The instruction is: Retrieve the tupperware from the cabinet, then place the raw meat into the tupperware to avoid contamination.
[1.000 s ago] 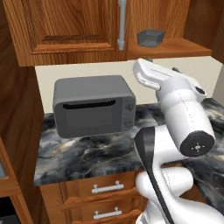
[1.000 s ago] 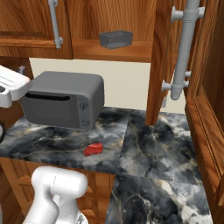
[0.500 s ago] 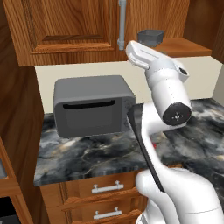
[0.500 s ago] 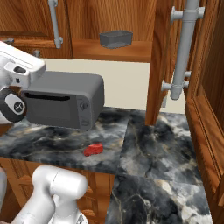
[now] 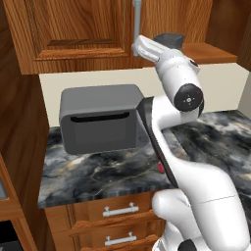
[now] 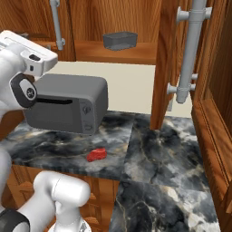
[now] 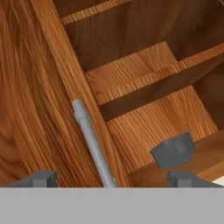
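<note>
The gripper [image 7: 111, 179] stands wide open and empty; its two dark fingertips [image 7: 40, 178] sit far apart at the bottom of the hand view, with nothing between them. It is raised and aimed into the cabinet [image 7: 144, 74], probably to line up a reach for the tub [image 7: 173, 150], which shows at the lower right of that view, just above the right fingertip and offset from the centre line. A silver door handle [image 7: 92, 144] runs down the middle of the hand view, close to the gap between the fingers, so the approach looks to need a shift toward the tub to avoid the door edge.

In the left base view the hand [image 5: 149, 48] is at the upper centre, near the shelf lip, with the tub [image 5: 169, 40] just beyond it at the top. In the right base view the tub [image 6: 120, 40] rests alone on the open shelf at the upper centre, upright, mouth up, near the front edge, which suits a grasp on its rim.

The meat [image 6: 96, 154] lies on the marble counter [image 6: 149, 149] at the lower centre of the right base view, in front of the microwave [image 6: 68, 108] and well apart from the tub. Neither task thing is yet held; fetching the tub is the step in hand.
</note>
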Tool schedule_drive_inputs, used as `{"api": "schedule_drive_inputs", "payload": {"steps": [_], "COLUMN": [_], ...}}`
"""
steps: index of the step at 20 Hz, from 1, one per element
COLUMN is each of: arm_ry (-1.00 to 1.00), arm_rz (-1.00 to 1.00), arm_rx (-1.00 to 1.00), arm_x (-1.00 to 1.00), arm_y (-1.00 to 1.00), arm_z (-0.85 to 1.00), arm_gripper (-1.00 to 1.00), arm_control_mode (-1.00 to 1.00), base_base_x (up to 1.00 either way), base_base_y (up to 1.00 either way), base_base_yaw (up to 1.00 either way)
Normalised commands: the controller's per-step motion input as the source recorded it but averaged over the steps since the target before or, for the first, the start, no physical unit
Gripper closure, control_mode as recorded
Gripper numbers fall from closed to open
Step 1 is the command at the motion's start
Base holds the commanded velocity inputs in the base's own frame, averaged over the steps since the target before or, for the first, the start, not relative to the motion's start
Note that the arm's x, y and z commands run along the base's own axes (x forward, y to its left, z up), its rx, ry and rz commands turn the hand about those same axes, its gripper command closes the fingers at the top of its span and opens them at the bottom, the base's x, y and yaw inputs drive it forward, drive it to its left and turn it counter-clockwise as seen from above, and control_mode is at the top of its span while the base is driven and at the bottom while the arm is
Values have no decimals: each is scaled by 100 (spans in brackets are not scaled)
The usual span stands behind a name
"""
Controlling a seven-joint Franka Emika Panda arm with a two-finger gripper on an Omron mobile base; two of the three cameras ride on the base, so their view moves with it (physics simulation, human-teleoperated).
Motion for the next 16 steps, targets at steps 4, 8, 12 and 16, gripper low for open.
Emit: {"api": "schedule_drive_inputs", "payload": {"steps": [4, 8, 12, 16], "arm_ry": [5, 6, 5, 0], "arm_rz": [0, 4, 7, 8], "arm_rx": [0, -2, -5, -3], "arm_x": [44, 45, 34, 14], "arm_y": [1, 4, 1, 0], "arm_z": [0, 0, 0, -1], "arm_gripper": [-100, -100, -100, -100], "arm_control_mode": [-100, -100, -100, -100], "base_base_x": [0, 0, 0, 0], "base_base_y": [0, 0, 0, 0], "base_base_yaw": [0, 0, 0, 0]}}
